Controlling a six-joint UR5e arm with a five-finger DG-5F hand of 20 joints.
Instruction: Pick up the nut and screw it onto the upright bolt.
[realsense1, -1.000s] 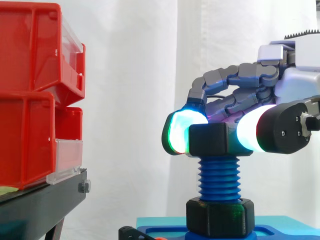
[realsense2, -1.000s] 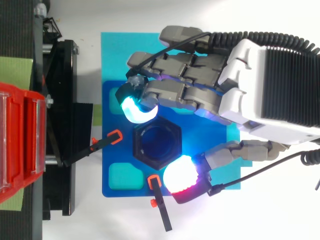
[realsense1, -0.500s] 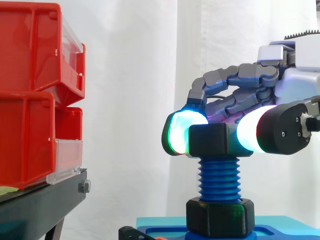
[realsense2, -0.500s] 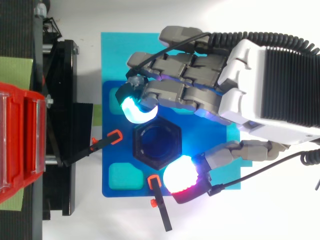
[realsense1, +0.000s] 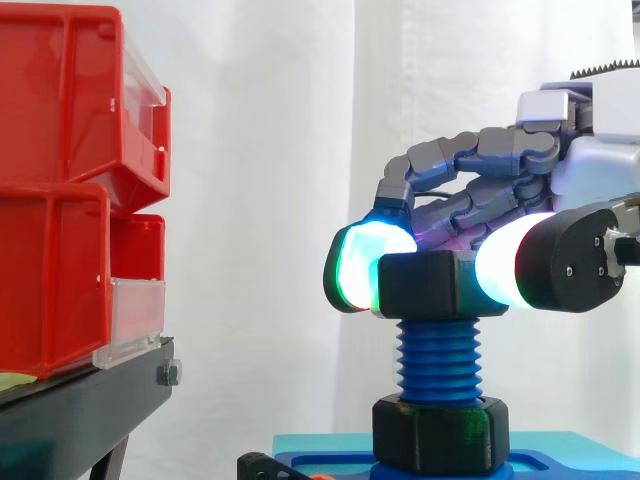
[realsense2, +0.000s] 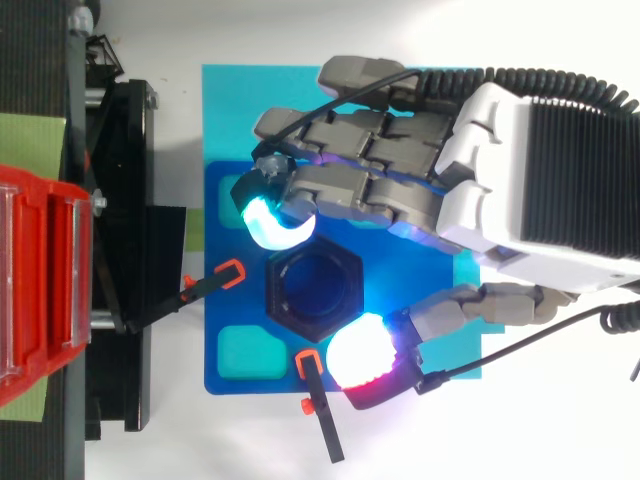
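A black hex nut (realsense1: 425, 283) sits on top of the upright blue threaded bolt (realsense1: 438, 360). A second black nut (realsense1: 440, 435) rests at the bolt's foot on the blue base plate (realsense2: 228, 305). From above, the top nut (realsense2: 290, 312) shows as a hexagon ring with the blue bolt end inside it. The hand (realsense2: 540, 180) comes in from the right, its curled fingers over the nut. A cyan-green fingertip (realsense1: 355, 265) presses the nut's left side. A white and red thumb pad (realsense1: 497, 270) presses its right side, so the nut is pinched between them.
Stacked red bins (realsense1: 70, 190) stand on a black stand (realsense1: 80, 410) at the left. Two black clamps with orange tips (realsense2: 215, 283) (realsense2: 318, 400) hold the blue plate, which lies on a cyan sheet (realsense2: 230, 100). The white curtain hangs behind.
The hand has shifted very slightly; in the side view the thumb pad sits a touch further right. The nut sits slightly lower on top of the bolt.
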